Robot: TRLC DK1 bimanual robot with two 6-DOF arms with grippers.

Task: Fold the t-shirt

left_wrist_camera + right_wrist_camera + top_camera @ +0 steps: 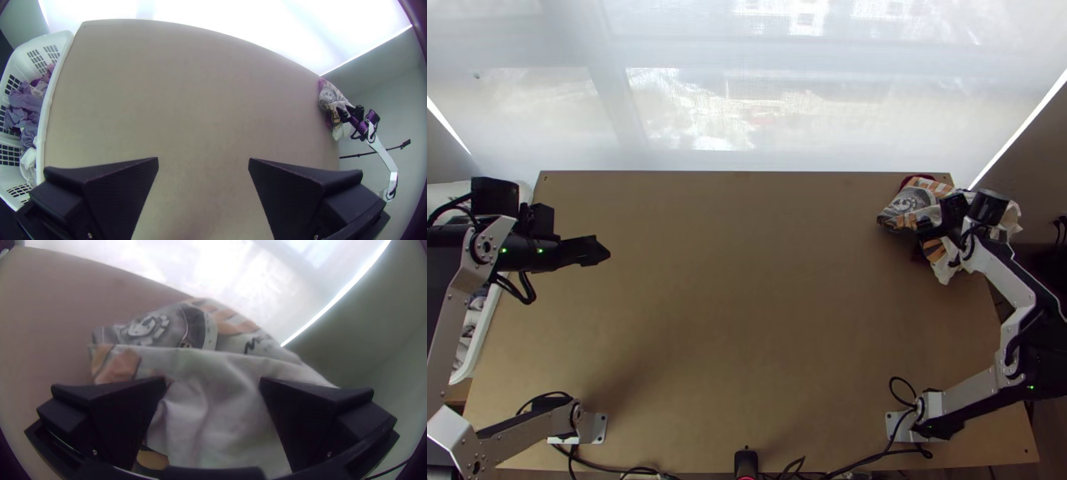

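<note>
From the top view, I have my left gripper (593,251) above the table (747,312), at the left of the frame about midway up, well apart from the cloth. My right gripper (926,230) is toward the upper right, over the near part of the t-shirt (913,206). The shirt lies bunched at the table's far right corner, pale with grey and orange print, part of it reaching past the table's edge. Bits of dark red cloth (917,178) peek out beside it. A white basket (481,340) stands along the table's side at the left of the frame, and a pale screen (763,104) spans the upper part beyond the table.

In the left wrist view, I see my left gripper (203,158) spread wide, with nothing between its fingers but a view of the bare tabletop. The basket holds lilac and white clothes (27,106). Across the table is the rumpled shirt, with my other arm's gripper at it.

In the right wrist view, my right gripper (212,380) is spread too, pinching nothing. The shirt's creased, pale cloth shows between its fingers; I cannot tell whether they touch it. Beyond them, an edge lies across the grey and orange print.
</note>
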